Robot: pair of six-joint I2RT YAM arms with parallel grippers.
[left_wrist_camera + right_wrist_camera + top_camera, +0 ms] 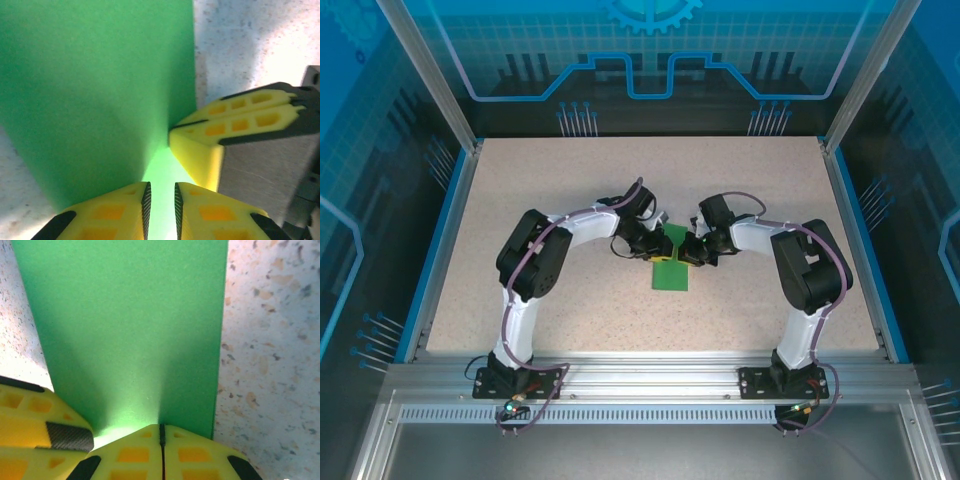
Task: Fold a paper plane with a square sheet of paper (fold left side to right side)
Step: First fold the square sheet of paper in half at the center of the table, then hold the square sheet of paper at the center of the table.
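Tear risk — right gripper [161,432] clamped on the square sheet of paper [130,330], left gripper [162,187] barely agape — if they pull apart.

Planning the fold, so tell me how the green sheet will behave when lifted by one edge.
Probably floppy: the square sheet of paper seems to bow upward at the right gripper. Likely very light, being so thin, so a push may slide it over the table instead of folding it.

Speckled beige table [520,190], blue patterned walls [370,120]
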